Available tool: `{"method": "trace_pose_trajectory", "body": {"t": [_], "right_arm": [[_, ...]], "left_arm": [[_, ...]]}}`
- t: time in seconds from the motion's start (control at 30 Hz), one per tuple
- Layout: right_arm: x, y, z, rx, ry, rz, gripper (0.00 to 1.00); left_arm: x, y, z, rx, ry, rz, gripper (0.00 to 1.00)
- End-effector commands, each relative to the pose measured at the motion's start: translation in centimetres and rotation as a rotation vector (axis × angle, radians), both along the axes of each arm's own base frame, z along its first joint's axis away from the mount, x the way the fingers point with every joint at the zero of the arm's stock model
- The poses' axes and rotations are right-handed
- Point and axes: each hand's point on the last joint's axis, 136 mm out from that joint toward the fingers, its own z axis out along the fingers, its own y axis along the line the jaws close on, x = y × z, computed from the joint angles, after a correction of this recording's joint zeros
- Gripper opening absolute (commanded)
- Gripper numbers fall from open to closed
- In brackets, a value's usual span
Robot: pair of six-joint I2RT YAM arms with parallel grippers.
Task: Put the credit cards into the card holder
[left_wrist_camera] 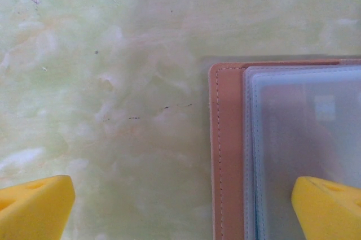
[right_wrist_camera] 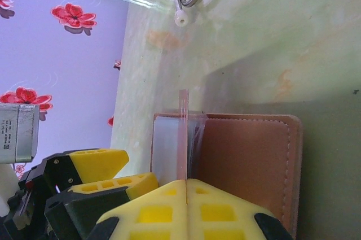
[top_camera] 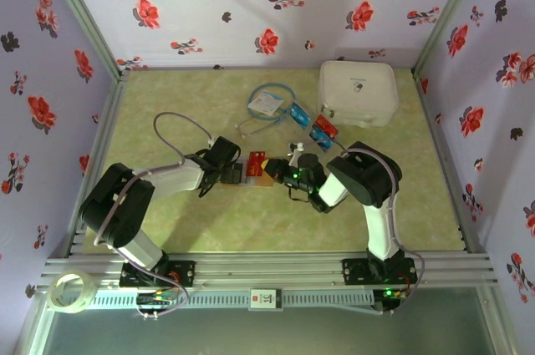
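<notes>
R gripper (right_wrist_camera: 186, 186) clenches a credit card (right_wrist_camera: 183, 132) edge-on so it can slip into the card holder (right_wrist_camera: 248, 155), L gripper (left_wrist_camera: 181, 200) spread wide, prob. pinning it flat.

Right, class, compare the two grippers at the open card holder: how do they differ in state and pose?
The left gripper stands wide open and holds nothing; the right gripper is shut on a credit card seen edge-on. The left gripper's fingers straddle the card holder's edge, one over its clear sleeves, one over bare table; the right gripper's press together beside the sleeves. Both have yellow fingers.
</notes>
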Motion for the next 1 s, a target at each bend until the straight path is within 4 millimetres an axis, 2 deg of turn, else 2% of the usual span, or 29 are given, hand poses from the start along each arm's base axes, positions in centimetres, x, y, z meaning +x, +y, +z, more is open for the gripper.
{"method": "trace_pose_trajectory", "body": {"t": [0.0, 0.6, 0.97], "right_arm": [[-1.1, -0.7, -2.8, -0.096, 0.051, 0.003, 0.00], [-1.3, 0.5, -2.4, -0.070, 0.048, 0.042, 0.00], [-0.3, -0.7, 0.0, -0.030, 0.018, 0.006, 0.00]], "left_arm": [[-2.3, 2.3, -2.2, 0.097, 0.090, 0.006, 1.00], [-2.4, 2.3, -2.2, 0.097, 0.090, 0.008, 1.00], [-2.5, 2.4, -2.4, 0.100, 0.095, 0.008, 1.00]]}}
